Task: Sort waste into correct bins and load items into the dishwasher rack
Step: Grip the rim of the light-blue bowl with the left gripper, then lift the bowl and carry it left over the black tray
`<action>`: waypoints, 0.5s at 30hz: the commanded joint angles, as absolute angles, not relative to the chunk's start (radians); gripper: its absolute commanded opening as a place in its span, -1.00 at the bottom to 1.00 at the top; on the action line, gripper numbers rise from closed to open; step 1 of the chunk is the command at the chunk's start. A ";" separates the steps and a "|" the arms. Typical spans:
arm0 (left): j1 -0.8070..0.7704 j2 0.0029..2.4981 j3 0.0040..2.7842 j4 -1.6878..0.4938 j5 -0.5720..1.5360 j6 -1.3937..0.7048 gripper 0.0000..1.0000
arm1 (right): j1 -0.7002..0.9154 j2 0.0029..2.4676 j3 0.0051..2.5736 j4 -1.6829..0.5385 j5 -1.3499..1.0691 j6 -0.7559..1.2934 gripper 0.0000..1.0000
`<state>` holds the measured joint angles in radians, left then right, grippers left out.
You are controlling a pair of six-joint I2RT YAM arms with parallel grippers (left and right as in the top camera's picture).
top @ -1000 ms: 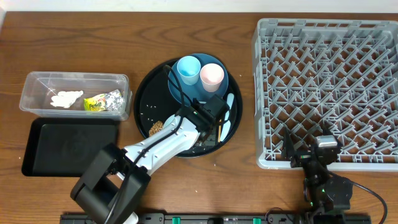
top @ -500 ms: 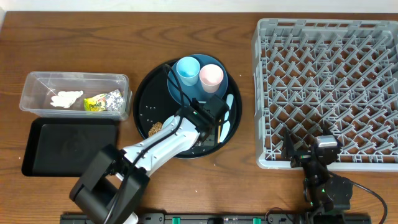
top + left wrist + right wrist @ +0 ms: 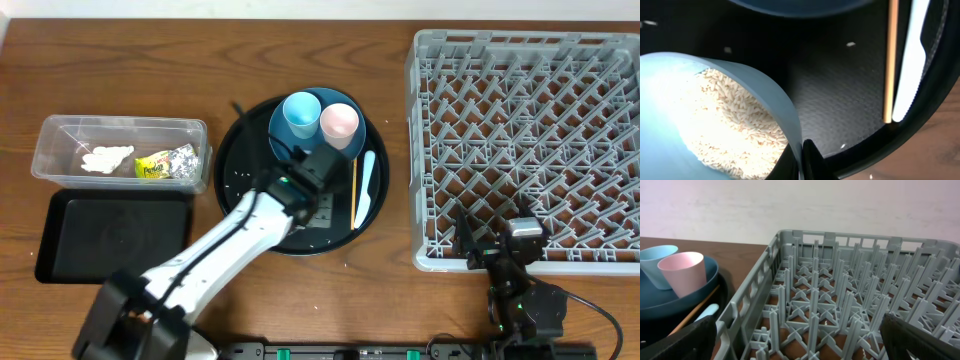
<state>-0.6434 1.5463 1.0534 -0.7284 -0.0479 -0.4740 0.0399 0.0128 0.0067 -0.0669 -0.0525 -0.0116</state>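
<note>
left gripper (image 3: 318,172) holds the tilted pale-blue bowl (image 3: 782,97) over the round black tray (image 3: 232,150), centre of the overhead frame.
in the left wrist view one dark finger (image 3: 808,159) sits against the bowl's rim, pinching it, and loose white rice grains (image 3: 735,120) lie heaped inside; a few more grains dot the tray. at the tray's top the dark-blue plate (image 3: 281,140) carries the light-blue cup (image 3: 302,112) and the pink cup (image 3: 339,122), which touch. right of the arm the chopstick (image 3: 353,185) and the white knife (image 3: 366,190) lie side by side. far left, the clear tub (image 3: 60,130) holds tissue (image 3: 106,158), yellow wrapper (image 3: 152,168) and foil (image 3: 183,160), above the black rectangular tray (image 3: 110,235). the right gripper (image 3: 797,330), its fingers spread wide, rests at the lower edge of the grey rack (image 3: 530,130), which fills the right of the frame.
</note>
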 commanded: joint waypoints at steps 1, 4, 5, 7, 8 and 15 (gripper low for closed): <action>-0.592 1.481 1.076 -0.758 -0.053 -0.409 -0.88 | 0.045 0.011 0.006 -0.071 -0.049 -0.020 0.99; -0.539 1.432 1.076 -0.791 -0.053 -0.354 -0.88 | 0.045 0.011 0.006 -0.071 -0.049 -0.020 0.98; -0.521 1.413 1.076 -0.802 -0.053 -0.342 -0.88 | 0.045 0.011 0.006 -0.071 -0.049 -0.020 0.99; -0.480 1.371 1.076 -0.825 -0.052 -0.321 -0.88 | 0.044 0.011 0.006 -0.071 -0.049 -0.020 0.99; -0.454 1.346 1.076 -0.838 -0.052 -0.310 -0.88 | 0.045 0.011 0.006 -0.071 -0.049 -0.020 0.98; -0.245 1.194 1.076 -0.893 -0.035 -0.262 -0.88 | 0.045 0.011 0.006 -0.071 -0.049 -0.020 0.98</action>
<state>-0.3172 1.2465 1.0534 -0.8848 -0.0338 -0.3054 0.0399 0.0128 0.0067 -0.0669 -0.0525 -0.0113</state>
